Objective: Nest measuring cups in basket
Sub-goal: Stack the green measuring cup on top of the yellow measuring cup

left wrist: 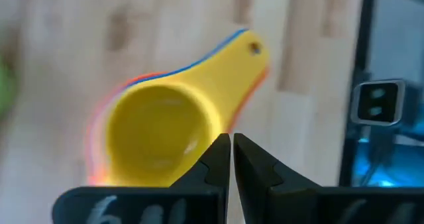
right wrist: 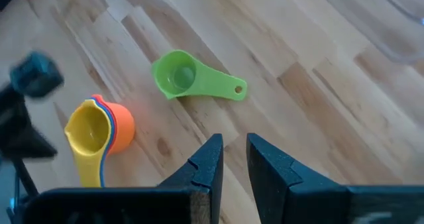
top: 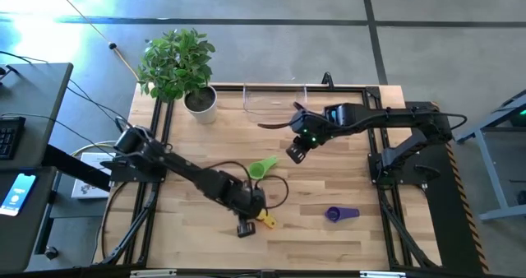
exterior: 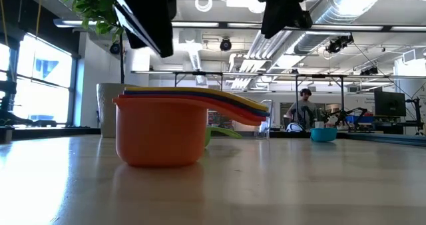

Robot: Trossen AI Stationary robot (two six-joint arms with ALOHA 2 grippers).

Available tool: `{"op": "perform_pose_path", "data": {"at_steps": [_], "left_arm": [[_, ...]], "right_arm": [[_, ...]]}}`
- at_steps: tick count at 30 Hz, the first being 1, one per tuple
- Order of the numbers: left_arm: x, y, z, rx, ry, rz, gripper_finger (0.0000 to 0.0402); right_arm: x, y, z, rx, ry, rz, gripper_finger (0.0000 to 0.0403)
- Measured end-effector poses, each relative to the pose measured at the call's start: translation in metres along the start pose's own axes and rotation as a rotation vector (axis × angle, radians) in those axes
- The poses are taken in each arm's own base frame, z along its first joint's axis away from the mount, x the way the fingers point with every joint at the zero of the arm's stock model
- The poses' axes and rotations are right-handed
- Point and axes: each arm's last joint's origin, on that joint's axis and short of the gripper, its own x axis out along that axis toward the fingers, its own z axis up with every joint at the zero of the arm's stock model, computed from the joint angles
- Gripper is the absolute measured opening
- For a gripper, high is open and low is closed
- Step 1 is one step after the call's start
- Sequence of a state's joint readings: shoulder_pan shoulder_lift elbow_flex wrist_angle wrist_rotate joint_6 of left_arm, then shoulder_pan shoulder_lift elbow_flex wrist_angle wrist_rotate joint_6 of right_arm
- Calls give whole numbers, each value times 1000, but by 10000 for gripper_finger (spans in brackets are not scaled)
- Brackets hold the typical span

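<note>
A nested stack of cups (right wrist: 99,128), orange at the bottom (exterior: 160,128) and yellow on top (left wrist: 159,128), rests on its base on the wooden table. My left gripper (top: 246,226) is shut and hovers just above the stack, touching nothing; in its wrist view the fingertips (left wrist: 232,151) stand over the yellow cup's rim. A green cup (top: 263,168) and a purple cup (top: 340,214) lie apart on the table. The clear basket (top: 275,99) stands at the far edge. My right gripper (top: 296,150) hangs empty above the table, between basket and green cup (right wrist: 179,75), its fingers a little apart (right wrist: 232,154).
A white pot with a green plant (top: 200,104) stands at the far left, beside the basket. A small blue round thing (exterior: 324,134) shows low at the right in the low view. Bare wood (top: 329,179) lies between the green and purple cups.
</note>
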State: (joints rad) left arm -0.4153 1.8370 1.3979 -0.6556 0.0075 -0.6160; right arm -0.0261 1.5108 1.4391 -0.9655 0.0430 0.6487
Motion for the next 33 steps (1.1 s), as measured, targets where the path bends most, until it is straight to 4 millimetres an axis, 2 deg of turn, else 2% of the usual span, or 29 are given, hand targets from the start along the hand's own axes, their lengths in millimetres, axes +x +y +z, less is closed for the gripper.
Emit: {"op": "perform_pose_path", "data": {"at_steps": [5,14,20,27,33], "left_arm": [[-31,14,1,50,-13,68,9],[-90,45,4,124,-91,203,9],[-122,62,-1,154,-103,258,9],[-143,85,-14,143,-116,283,9],[-151,108,-24,62,-130,311,9]], "right_arm": [[0,3,4,-52,-44,32,72],[-1,6,8,-98,-91,49,129],[1,6,9,-156,-100,48,134],[23,11,14,-228,-83,39,135],[44,22,28,-362,-172,116,135]]}}
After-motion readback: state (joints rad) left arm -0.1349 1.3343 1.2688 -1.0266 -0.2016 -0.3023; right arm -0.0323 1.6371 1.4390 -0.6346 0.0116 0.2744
